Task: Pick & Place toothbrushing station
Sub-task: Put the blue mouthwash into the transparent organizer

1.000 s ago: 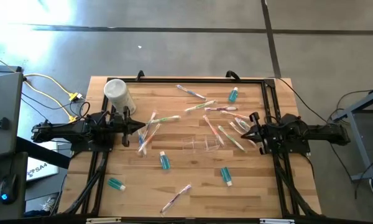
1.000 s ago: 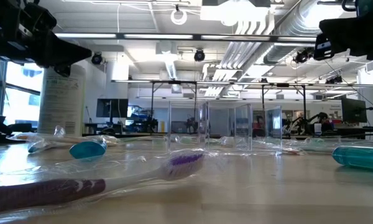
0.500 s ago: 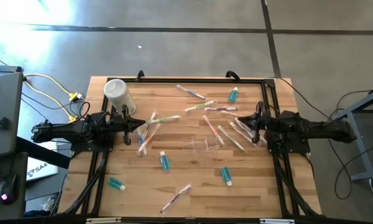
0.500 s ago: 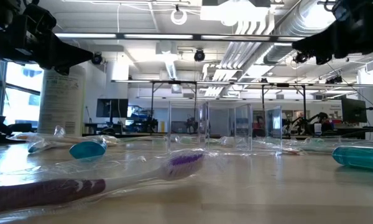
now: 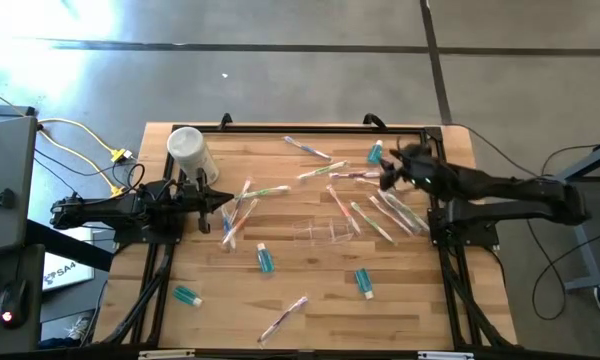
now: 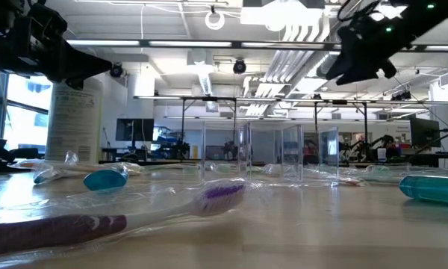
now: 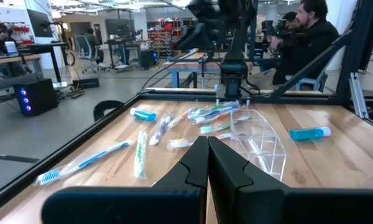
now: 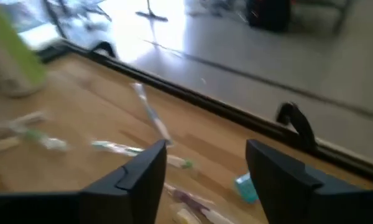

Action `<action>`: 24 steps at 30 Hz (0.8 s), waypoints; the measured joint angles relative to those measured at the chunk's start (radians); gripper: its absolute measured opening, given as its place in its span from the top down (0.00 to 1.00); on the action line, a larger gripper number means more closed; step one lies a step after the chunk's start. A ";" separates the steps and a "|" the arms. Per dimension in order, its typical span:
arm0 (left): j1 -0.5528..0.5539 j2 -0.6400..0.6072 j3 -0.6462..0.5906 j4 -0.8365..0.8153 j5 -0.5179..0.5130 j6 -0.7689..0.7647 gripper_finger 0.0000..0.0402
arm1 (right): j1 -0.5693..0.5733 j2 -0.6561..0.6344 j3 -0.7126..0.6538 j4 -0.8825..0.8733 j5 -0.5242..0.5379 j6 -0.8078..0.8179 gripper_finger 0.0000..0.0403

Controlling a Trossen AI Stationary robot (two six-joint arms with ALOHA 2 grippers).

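High view shows the wooden table (image 5: 310, 290) strewn with toothbrushes, the clear toothbrushing station (image 5: 325, 233) sitting near its centre. Right gripper (image 5: 388, 177) hovers spread and empty over the far-right toothbrushes; left gripper (image 5: 228, 203) waits clenched beside the white tub (image 5: 190, 152).

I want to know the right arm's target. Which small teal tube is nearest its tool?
The teal tube by the table's far edge, just beside the right tool; the other three tubes lie nearer the front.
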 joint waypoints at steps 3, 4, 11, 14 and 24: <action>0.000 0.000 0.000 0.000 0.000 -0.004 1.00 | -0.118 0.128 0.084 -0.074 -0.124 0.038 0.39; 0.000 0.000 0.000 0.000 0.000 -0.004 1.00 | -0.155 0.168 0.108 -0.083 -0.170 0.046 0.37; 0.000 0.000 0.000 0.000 0.000 -0.004 1.00 | -0.376 0.426 0.263 -0.163 -0.398 0.197 0.33; 0.000 0.000 0.000 0.000 0.000 -0.004 1.00 | -0.460 0.510 0.317 -0.204 -0.433 0.207 0.34; 0.000 0.000 0.000 -0.022 0.059 -0.005 1.00 | -0.603 0.740 0.330 -0.174 -0.522 0.306 0.35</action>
